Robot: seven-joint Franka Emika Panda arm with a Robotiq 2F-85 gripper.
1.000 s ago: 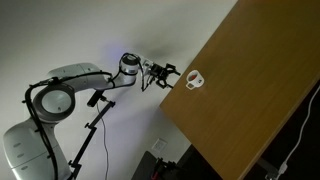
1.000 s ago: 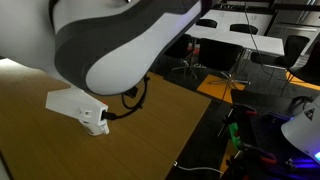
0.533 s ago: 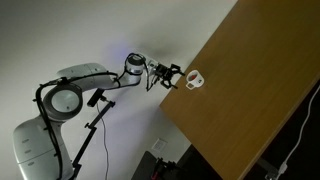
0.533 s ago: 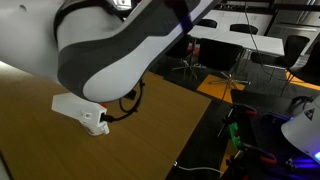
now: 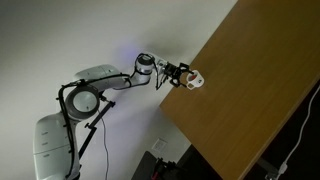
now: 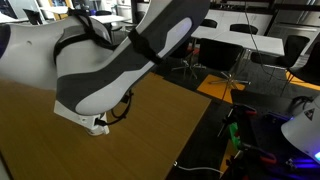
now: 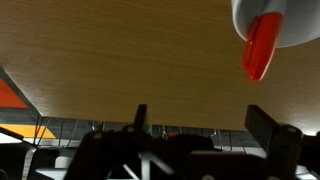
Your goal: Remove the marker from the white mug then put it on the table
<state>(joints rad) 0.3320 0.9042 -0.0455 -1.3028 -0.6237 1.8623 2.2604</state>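
Red marker (image 7: 260, 48) stands in the white mug (image 7: 298, 18), its end poking past the rim, which leaves a free stub to pinch. The mug sits near the tabletop (image 5: 250, 95) edge, within easy reach. The arm (image 5: 112, 82) is stretched out toward the mug. The claw (image 7: 200, 114) is just short of the mug, fingers spread wide and empty, probably a little off the marker's line.

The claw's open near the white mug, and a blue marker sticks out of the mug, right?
Not blue: the wrist view shows the marker sticking out of the white mug is red. The claw is open near the mug.
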